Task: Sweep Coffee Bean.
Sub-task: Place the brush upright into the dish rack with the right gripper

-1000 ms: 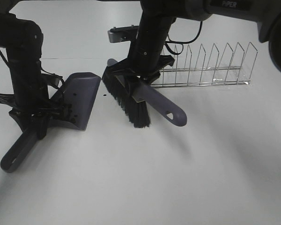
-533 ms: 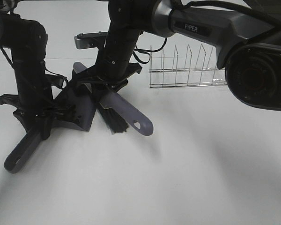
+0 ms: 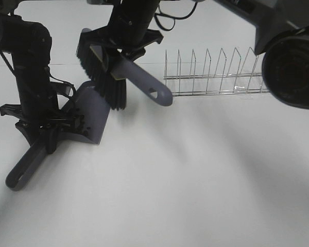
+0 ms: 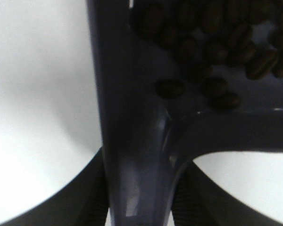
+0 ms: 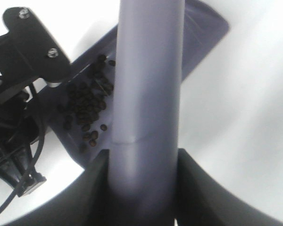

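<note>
So the beans [image 5: 87, 110] are all inside the dustpan [image 3: 92, 113] right now. The left wrist view shows them up close [image 4: 212, 52], a loose dark heap sitting toward the back of the dustpan, close to where its handle joins on. One or two sit a bit apart from the heap, nearer the handle. From the high camera I can't pick out any beans, they're too small.

The left end effector [image 3: 41, 131] is pressed together on the dustpan's handle, one finger [image 4: 92, 197] on each side of it. The dustpan sits on the white surface [image 3: 195, 180] at the left, its open mouth facing right and its handle running back toward the camera.

The right end effector [image 5: 146, 188] is clamped tight on the brush [image 3: 144, 82], fingers squeezing the purple handle from both sides. It reaches across to the left side, so the brush is up off the surface and tilted, black bristles [image 3: 105, 77] over the far end of the dustpan and the handle's tip pointing down toward the rack [image 3: 216, 72]. Can't tell if the bristle tips actually touch the dustpan or just hang right beside it.

The wire rack stands well off to the right, behind everything.
</note>
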Controlling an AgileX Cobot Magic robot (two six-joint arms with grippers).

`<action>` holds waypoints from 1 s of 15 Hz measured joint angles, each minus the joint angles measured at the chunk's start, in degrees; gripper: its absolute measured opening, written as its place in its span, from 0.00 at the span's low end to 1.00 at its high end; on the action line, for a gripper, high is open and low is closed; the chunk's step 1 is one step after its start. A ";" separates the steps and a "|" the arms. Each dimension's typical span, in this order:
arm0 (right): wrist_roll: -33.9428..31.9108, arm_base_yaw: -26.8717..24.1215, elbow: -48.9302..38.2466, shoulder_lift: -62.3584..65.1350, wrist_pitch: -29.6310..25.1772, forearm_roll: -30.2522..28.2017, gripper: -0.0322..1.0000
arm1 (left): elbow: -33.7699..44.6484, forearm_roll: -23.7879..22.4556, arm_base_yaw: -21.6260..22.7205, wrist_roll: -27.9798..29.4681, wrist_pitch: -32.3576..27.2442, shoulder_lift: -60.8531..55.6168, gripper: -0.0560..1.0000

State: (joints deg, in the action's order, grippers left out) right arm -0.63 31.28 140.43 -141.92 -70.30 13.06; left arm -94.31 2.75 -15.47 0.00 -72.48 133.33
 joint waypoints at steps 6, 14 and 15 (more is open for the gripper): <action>-1.55 -5.50 -13.12 19.25 0.06 -11.46 0.34 | 0.52 1.32 1.66 2.29 2.06 -1.72 0.37; -4.76 -15.64 -51.68 42.11 -0.23 -19.14 0.34 | 5.44 2.69 1.66 5.67 2.69 -3.04 0.37; -5.73 -17.93 -55.92 42.97 -0.40 -19.37 0.34 | 7.56 2.75 1.66 5.84 3.21 -4.07 0.37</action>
State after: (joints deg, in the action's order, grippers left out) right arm -6.36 13.35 84.51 -98.95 -70.70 -6.30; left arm -86.75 5.50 -13.81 5.84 -69.27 129.26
